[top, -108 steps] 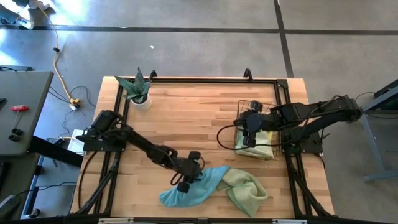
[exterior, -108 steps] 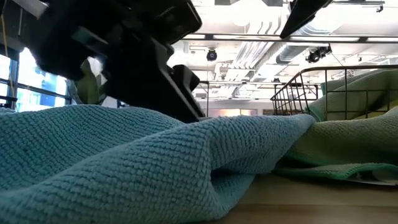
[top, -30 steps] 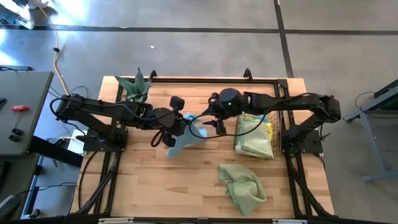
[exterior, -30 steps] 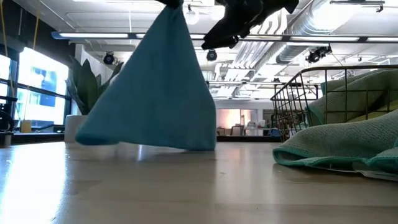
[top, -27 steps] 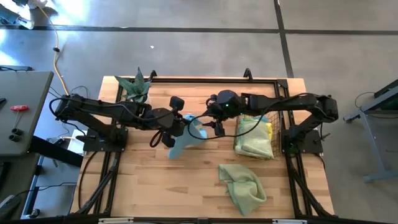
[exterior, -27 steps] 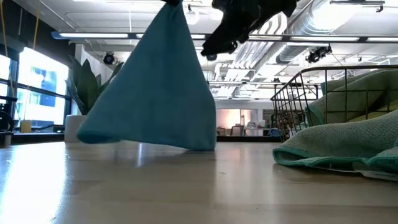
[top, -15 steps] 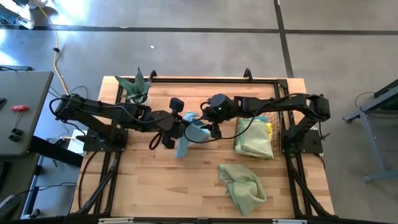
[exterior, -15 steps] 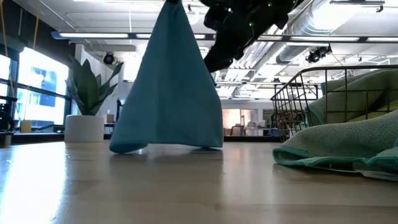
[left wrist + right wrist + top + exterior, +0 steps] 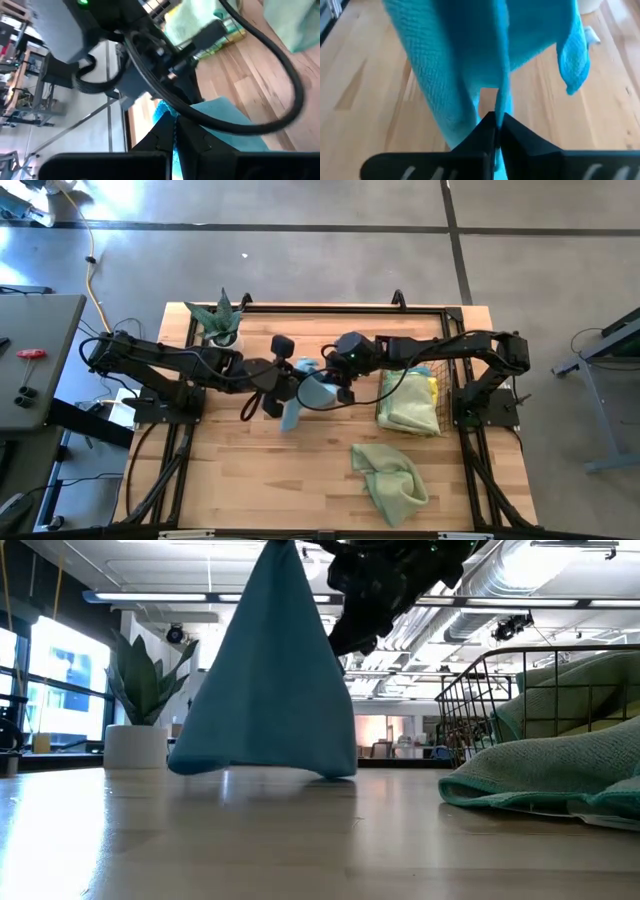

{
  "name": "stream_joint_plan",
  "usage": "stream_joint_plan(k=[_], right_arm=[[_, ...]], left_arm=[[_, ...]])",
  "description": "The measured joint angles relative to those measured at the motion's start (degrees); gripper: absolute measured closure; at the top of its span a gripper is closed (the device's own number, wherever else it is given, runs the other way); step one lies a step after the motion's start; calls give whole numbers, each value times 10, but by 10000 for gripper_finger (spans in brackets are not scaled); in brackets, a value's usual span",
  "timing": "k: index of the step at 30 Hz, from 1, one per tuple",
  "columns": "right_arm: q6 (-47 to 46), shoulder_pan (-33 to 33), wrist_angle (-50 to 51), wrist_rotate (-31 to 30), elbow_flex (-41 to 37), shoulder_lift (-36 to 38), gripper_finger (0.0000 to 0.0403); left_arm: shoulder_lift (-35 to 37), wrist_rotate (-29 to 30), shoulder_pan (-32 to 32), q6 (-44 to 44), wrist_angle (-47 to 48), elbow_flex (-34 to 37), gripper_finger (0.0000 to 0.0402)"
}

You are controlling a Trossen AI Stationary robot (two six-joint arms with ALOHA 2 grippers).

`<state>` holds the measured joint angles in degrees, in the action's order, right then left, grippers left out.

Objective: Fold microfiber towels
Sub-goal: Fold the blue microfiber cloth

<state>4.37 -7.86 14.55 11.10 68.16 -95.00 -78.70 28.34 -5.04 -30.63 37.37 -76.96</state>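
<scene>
Hanging between both clamped end effectors: light blue towel.

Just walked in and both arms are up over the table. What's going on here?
Both arms are holding the light blue towel up over the middle of the table. The left gripper and the right gripper are each shut on its cloth, which hangs with its lower edge at the tabletop. A pale green towel lies crumpled near the front, and more towels sit in the wire basket on the right. Nothing is folded yet.
</scene>
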Motion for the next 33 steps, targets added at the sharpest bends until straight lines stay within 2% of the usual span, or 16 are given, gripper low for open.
stream_joint_plan(k=[3,6,11,16,18,22,27,33], right_arm=[[-37,0,6,-13,0,0,391],[-45,0,57,-21,0,12,400],[-50,0,195,-64,24,58,402],[-74,10,279,-61,52,96,402],[-76,17,296,-60,62,106,402],[-85,30,315,-50,75,111,402],[-107,36,346,-13,79,112,403],[-129,50,416,-12,79,111,403]], left_arm=[[0,2,0,1,-9,0,401],[0,2,0,39,-8,0,401],[-1,-3,0,178,-5,0,397],[-11,-33,5,329,-10,8,382],[-22,-50,5,362,-20,18,374],[-58,-89,5,380,-60,39,346],[-121,-121,5,373,-111,41,289],[-176,-114,5,356,-156,41,231]])
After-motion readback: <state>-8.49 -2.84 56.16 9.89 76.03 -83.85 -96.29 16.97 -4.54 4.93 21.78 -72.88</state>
